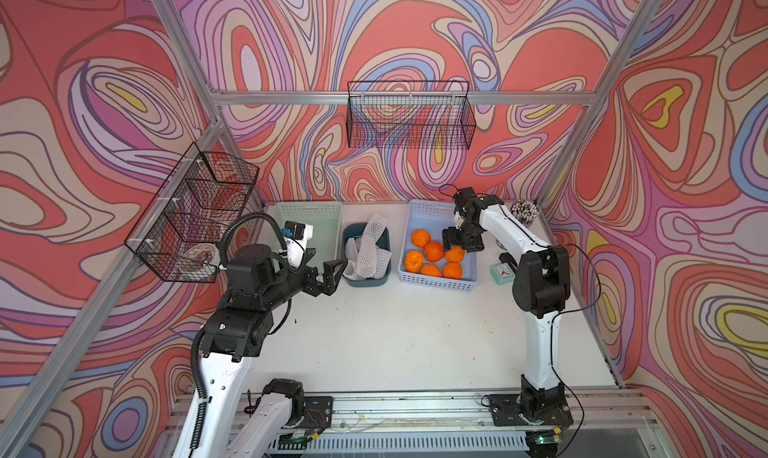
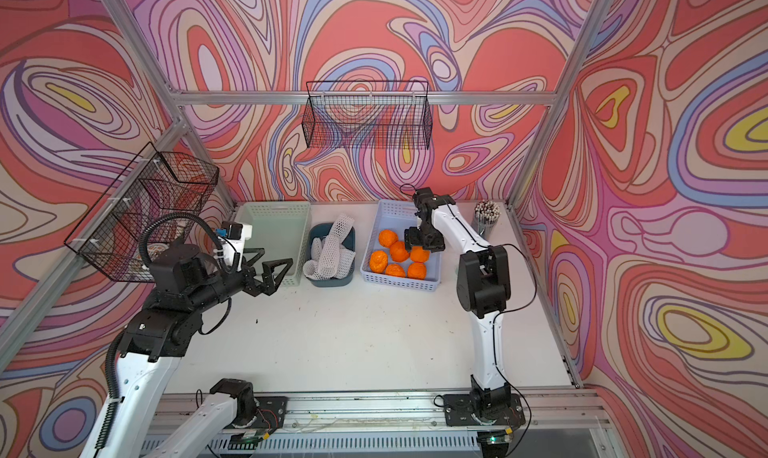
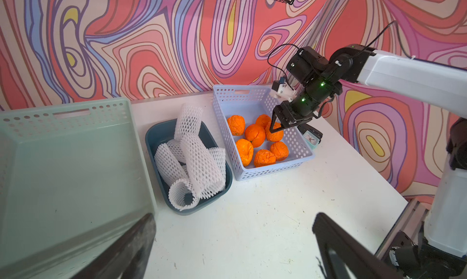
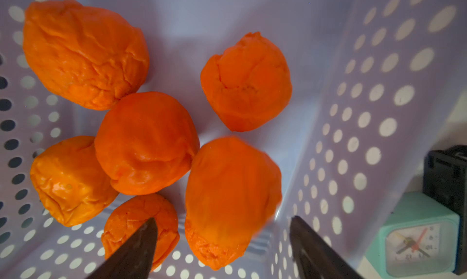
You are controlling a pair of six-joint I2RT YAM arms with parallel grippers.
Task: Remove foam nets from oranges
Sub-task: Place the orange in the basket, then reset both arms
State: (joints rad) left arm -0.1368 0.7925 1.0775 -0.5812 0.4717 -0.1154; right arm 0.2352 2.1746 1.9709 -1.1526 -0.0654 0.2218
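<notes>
Seven oranges [image 3: 255,136], all bare, skin wrinkled and lumpy, lie in a lavender perforated basket [image 3: 298,148] at the bench's [image 1: 395,331] far edge, toward the right corner. Foam nets [image 3: 194,153], white diamond mesh, are piled loose in a dark blue tub [image 3: 156,133] just beside the basket. Right gripper [image 4: 222,220] points down into the basket, jaws apart, gripping nothing; one blurred orange sits between them, untouched. Left gripper [image 1: 328,255] hovers level beside the tub, jaws wide, empty.
</notes>
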